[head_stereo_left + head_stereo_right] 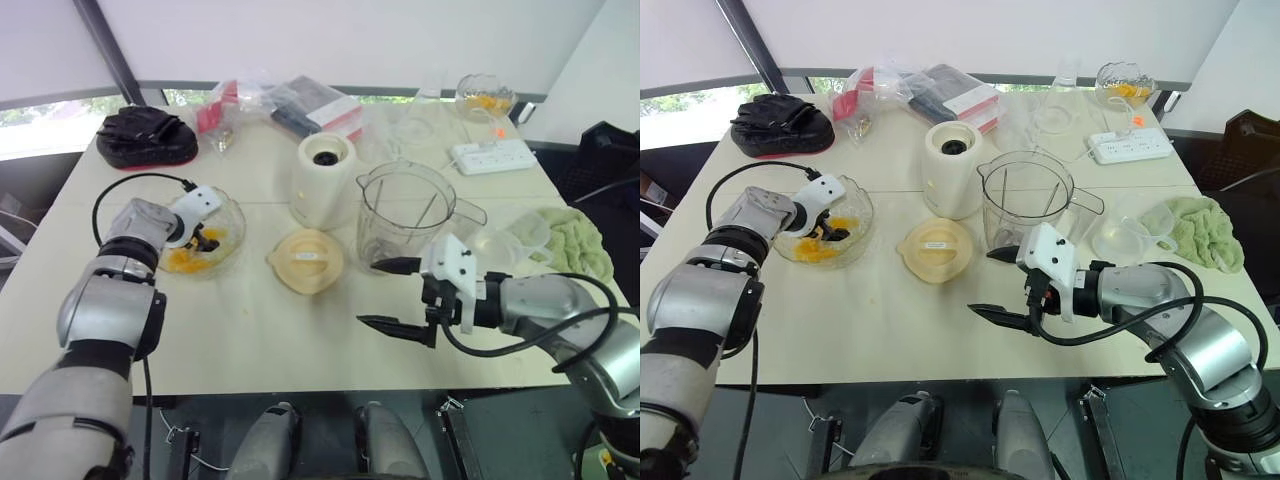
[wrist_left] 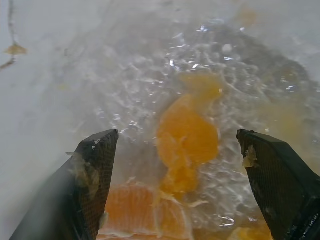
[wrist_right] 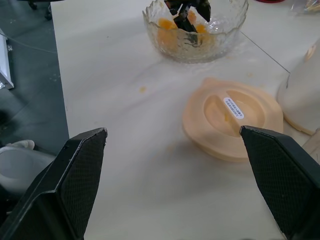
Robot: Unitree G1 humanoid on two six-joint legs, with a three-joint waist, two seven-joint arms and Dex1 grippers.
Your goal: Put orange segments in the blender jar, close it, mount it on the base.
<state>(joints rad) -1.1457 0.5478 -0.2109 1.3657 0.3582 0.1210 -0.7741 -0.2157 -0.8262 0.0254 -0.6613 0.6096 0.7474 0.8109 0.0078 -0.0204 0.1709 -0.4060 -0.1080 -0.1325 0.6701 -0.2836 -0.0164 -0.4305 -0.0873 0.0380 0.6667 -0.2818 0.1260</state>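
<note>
A glass bowl (image 1: 236, 222) holding orange segments (image 2: 187, 135) stands on the table's left side. My left gripper (image 1: 207, 240) reaches down into it, open, with its fingers either side of a segment and nothing gripped. The clear blender jar (image 1: 405, 210) stands upright right of centre, uncovered. Its pale yellow lid (image 1: 306, 260) lies flat between bowl and jar. The white base (image 1: 323, 180) stands behind the lid. My right gripper (image 1: 368, 293) hovers open in front of the jar, just right of the lid, holding nothing.
A power strip (image 1: 492, 154) and a small glass bowl (image 1: 485, 97) sit at the back right. A green cloth (image 1: 575, 240) and a clear plastic cup (image 1: 510, 240) lie right of the jar. A black bag (image 1: 145, 137) and packets (image 1: 300, 105) line the back.
</note>
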